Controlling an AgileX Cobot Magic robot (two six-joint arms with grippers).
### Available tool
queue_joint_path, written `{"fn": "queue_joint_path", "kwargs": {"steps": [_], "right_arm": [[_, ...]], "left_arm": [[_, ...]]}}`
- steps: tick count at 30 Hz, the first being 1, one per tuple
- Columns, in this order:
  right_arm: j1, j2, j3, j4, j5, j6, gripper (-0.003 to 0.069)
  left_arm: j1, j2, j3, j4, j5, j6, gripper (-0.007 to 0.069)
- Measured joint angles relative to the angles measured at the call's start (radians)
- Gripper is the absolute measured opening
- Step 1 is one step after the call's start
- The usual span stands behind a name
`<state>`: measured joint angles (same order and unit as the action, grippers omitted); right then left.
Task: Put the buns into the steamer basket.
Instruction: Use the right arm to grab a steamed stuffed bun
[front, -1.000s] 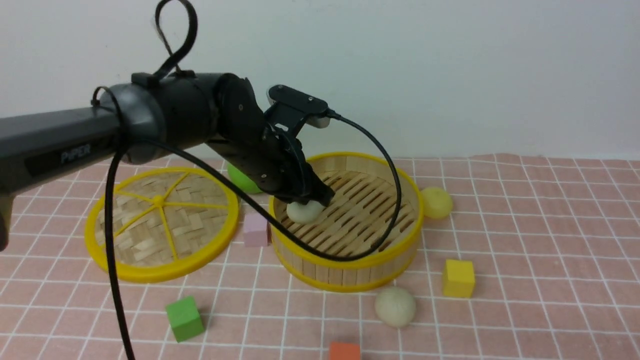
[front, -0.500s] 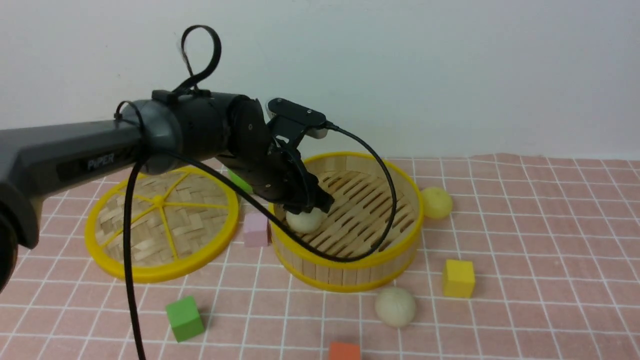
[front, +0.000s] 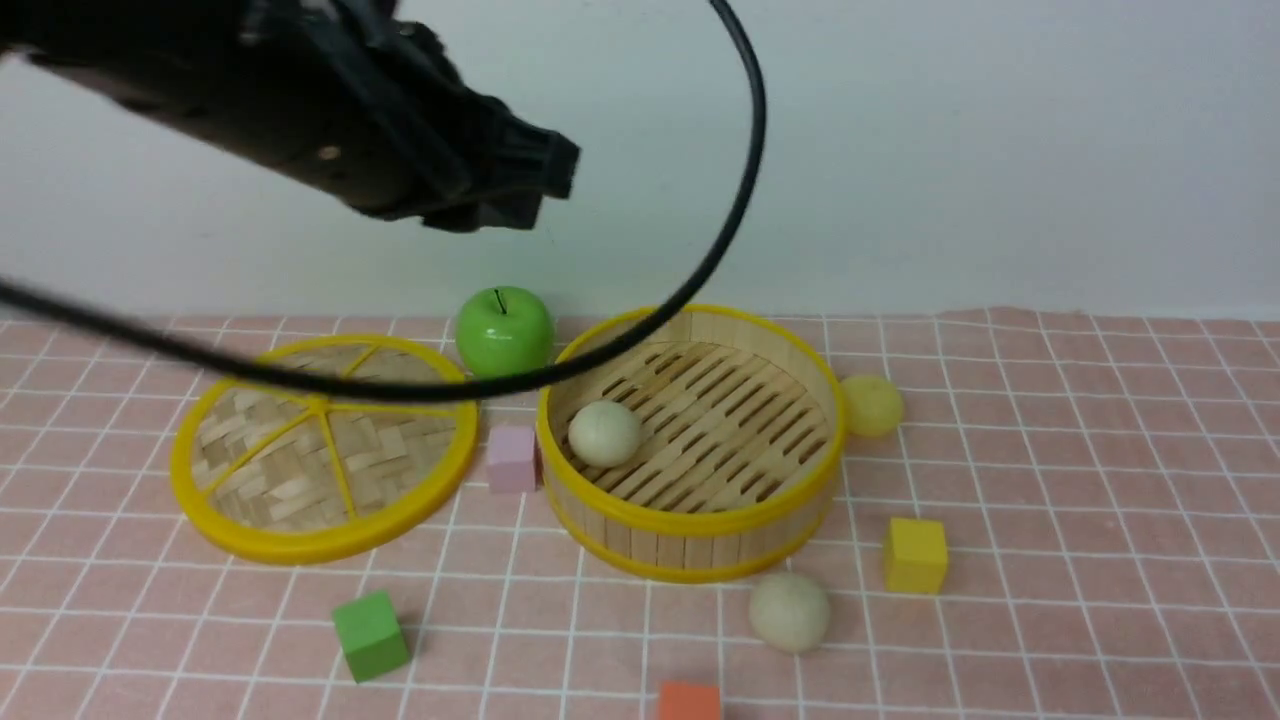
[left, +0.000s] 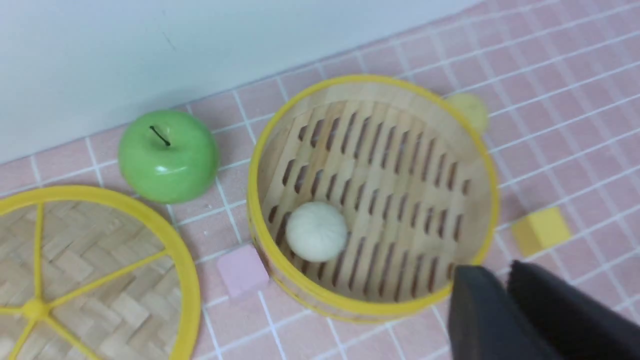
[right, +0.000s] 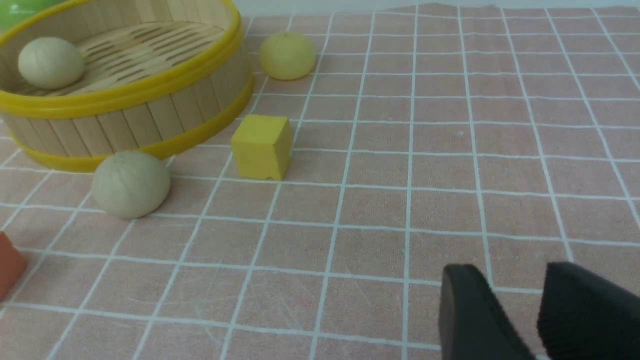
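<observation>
Steamer basket: standing on the table and holding one cream bun, which is resting on the slatted floor near the left wall.
Second cream bun: lying on the table just in front of the basket.
Pale yellow bun: sitting outside, just beside the basket's right rim.
Left jaws: hanging high above the table, nearly together, gripping nothing.
Right jaws: hovering low over the table, standing apart, empty.
Green apple: sitting behind, between lid and basket.

Black cable seemingly crosses above basket's open top.
</observation>
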<state>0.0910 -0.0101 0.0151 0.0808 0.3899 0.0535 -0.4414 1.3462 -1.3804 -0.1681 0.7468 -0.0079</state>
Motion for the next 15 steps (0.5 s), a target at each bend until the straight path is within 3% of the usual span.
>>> {"fn": "queue_joint_path", "kwargs": {"steps": [2,15], "right_arm": [[0.0,0.0,0.0,0.0,0.0,0.0,0.024],[0.0,0.0,0.0,0.0,0.0,0.0,0.024]], "left_arm": [[0.0,-0.074,0.065,-0.006,-0.027,-0.002,-0.0014],[0.0,-0.862,0.858,-0.072,-0.373,-0.002,-0.0014]]}}
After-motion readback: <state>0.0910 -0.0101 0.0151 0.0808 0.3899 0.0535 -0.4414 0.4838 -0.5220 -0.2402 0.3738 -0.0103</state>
